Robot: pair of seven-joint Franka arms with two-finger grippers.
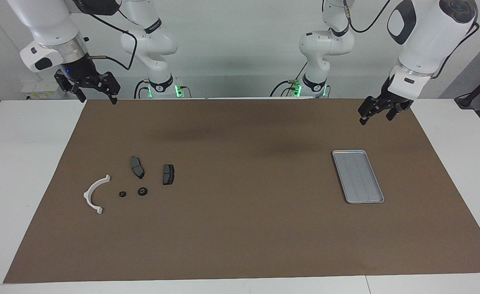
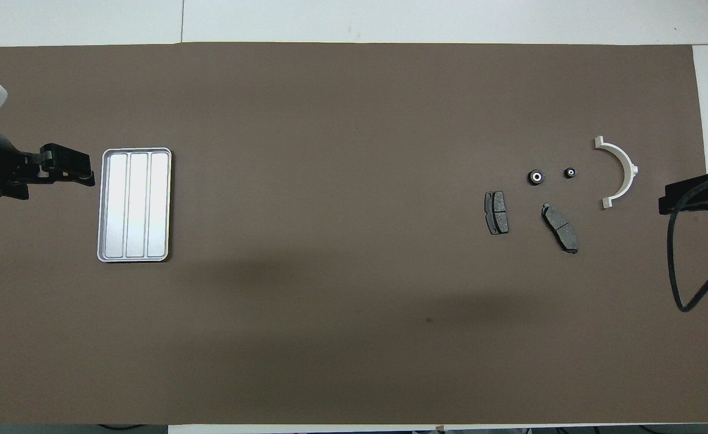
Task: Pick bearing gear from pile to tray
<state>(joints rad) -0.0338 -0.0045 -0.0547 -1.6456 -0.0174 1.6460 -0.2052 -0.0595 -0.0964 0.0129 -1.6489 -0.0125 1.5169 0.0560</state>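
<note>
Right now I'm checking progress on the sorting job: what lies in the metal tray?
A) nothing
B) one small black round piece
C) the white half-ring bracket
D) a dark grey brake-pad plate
A: the metal tray shows only its bare ridged floor, while the white half-ring bracket, both brake-pad plates and both small black round pieces lie on the brown mat.

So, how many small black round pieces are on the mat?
2. The larger round piece lies beside the smaller round piece, which is beside the white bracket. None looks hidden.
</note>
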